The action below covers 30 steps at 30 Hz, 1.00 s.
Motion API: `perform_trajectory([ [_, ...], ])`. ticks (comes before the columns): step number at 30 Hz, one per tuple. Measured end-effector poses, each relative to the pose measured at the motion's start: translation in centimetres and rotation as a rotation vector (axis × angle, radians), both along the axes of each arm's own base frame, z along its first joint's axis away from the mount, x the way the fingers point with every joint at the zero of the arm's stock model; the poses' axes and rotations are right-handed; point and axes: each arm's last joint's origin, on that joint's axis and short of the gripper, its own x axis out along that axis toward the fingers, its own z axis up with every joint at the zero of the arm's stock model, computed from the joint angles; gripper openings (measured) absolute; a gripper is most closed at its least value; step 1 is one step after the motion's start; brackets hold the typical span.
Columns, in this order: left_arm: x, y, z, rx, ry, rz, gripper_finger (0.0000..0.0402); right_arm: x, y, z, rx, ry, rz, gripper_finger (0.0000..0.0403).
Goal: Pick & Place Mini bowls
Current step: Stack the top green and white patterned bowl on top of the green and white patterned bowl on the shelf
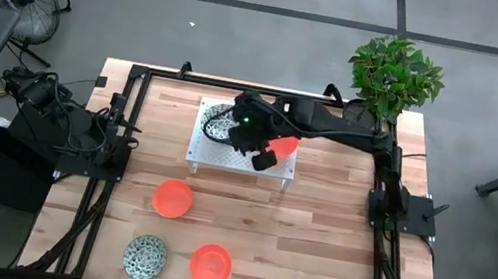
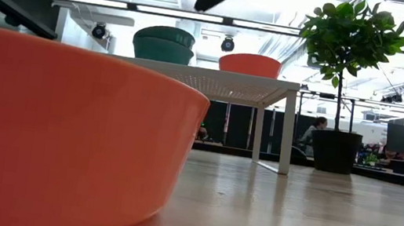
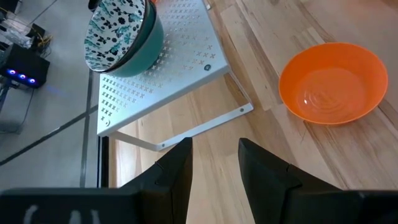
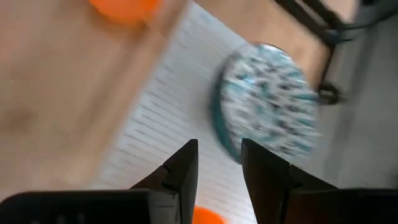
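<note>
Currently the right gripper [image 1: 265,155] hovers over the white perforated stand [image 1: 211,154], fingers slightly parted and empty. The left gripper [image 3: 214,163], also narrowly open and empty, waits at the table's left edge. On the stand: stacked speckled bowls [image 1: 221,122] and one orange bowl [image 1: 284,147]. On the wooden table [image 1: 315,232]: two orange bowls [image 1: 172,198] [image 1: 210,264] and one speckled bowl [image 1: 145,256]. A potted plant [image 1: 393,76] stands at the far right corner.

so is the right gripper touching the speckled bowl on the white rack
Apart. The right wrist view shows the right gripper open and empty, the speckled bowl on the white rack lying beyond its fingertips.
</note>
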Motion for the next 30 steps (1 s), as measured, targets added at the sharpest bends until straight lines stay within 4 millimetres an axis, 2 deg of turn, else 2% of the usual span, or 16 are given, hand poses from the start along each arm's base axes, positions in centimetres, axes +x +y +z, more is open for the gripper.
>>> perform_trajectory([
  [3,0.0,0.0,0.0,0.0,0.0,0.0,0.0124,-0.3,-0.2,0.3,0.193,-0.021,-0.013,0.011],
  [5,0.0,0.0,0.0,0.0,0.0,0.0,0.0124,-0.3,-0.1,0.5,0.258,-0.036,-0.012,0.011],
  [9,0.0,0.0,0.0,0.0,0.0,0.001,0.0124,0.1,-0.2,0.7,0.253,-0.083,-0.04,0.0105],
  [14,0.0,0.0,0.0,0.0,0.0,0.0,0.0124,0.3,0.0,0.9,0.307,-0.116,-0.068,0.0076],
  [17,0.0,0.0,0.0,0.0,0.0,0.0,0.0124,0.8,0.2,0.0,0.324,-0.127,-0.076,0.005],
  [22,0.0,0.0,0.0,0.0,0.0,0.0,0.0124,0.9,0.3,-2.9,0.319,-0.137,-0.084,0.0007],
  [26,0.0,0.0,0.0,0.0,0.0,0.001,0.0124,-0.1,0.6,-3.8,0.241,-0.295,-0.135,0.0007],
  [30,0.0,0.0,0.0,0.0,0.0,0.001,0.0124,-2.2,0.9,-3.3,0.199,-0.579,-0.23,0.0003],
])
